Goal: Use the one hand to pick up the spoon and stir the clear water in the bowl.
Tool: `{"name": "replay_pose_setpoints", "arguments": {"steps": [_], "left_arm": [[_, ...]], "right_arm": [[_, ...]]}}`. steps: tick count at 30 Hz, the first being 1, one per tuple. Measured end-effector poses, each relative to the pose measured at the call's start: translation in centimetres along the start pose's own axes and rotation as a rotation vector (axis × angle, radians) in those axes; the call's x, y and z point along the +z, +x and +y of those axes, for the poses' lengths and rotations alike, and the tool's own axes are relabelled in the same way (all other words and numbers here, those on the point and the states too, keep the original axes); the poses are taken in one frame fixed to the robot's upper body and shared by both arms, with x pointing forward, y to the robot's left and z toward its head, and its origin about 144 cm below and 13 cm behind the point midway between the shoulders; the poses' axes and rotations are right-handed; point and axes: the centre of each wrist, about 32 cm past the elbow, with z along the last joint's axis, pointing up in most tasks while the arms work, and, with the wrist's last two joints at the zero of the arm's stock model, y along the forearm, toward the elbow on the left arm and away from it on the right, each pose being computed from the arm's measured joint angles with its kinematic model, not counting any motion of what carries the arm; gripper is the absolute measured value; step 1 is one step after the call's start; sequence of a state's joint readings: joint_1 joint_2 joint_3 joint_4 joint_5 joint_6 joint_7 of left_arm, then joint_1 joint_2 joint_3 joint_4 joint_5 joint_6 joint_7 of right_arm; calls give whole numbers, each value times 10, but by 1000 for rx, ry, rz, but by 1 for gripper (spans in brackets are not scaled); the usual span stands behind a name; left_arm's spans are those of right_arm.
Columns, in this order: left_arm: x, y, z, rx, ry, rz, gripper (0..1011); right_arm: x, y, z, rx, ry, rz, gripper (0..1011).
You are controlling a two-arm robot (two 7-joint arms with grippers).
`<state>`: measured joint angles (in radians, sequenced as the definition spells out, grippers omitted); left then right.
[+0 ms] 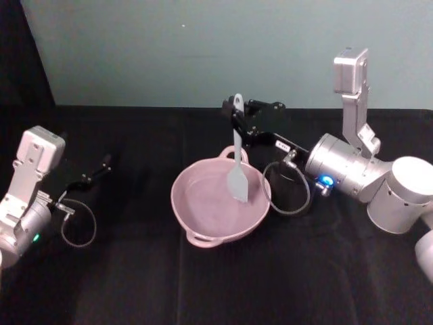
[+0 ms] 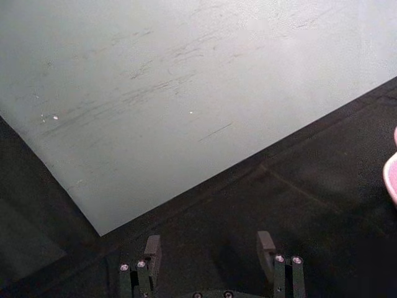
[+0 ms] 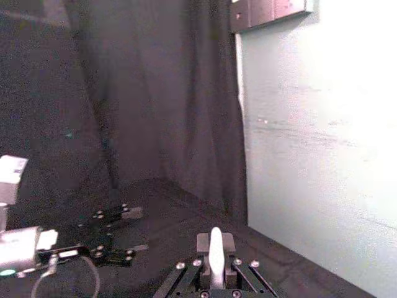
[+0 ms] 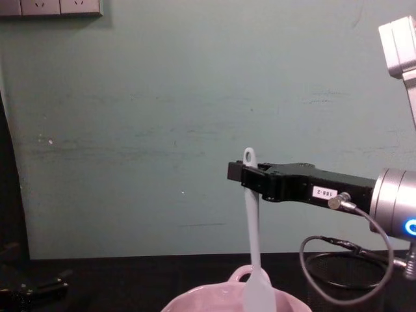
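— Where's the spoon?
— In my right hand: its jaws are clamped on the spoon just under the hole in the handle. It hangs upright, blade down inside the pink bowl, toward the bowl's 1 o'clock. The water hardly shows.
— And the bowl?
— Mid tabletop.
— Your other side?
— My left hand sits out at the bowl's 9 o'clock, well apart, jaws spread with nothing between them

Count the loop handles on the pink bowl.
2. One handle is on the bowl's far rim, just behind the spoon; the other handle is on the near rim, toward the robot.
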<state>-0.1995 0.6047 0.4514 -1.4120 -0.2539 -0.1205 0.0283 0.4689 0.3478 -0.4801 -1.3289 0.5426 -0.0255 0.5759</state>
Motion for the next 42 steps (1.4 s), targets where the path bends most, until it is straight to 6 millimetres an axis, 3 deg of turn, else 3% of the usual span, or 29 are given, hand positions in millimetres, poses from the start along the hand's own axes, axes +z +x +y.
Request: {"name": "replay_pose_setpoints", "arguments": {"steps": [7,19,29,42], "left_arm": [[0,0,0,0,0,0,1011],[0,0,0,0,0,0,1011],[0,0,0,0,0,0,1011],[0,0,0,0,0,0,1011]], "right_arm": [[-6,-15,4,43,-8,14,118],[-13,-32,31,109,-7,36,118],[-10,-22,54,95,-4,32,118],[-4,3,50,22,-13,14,118]]}}
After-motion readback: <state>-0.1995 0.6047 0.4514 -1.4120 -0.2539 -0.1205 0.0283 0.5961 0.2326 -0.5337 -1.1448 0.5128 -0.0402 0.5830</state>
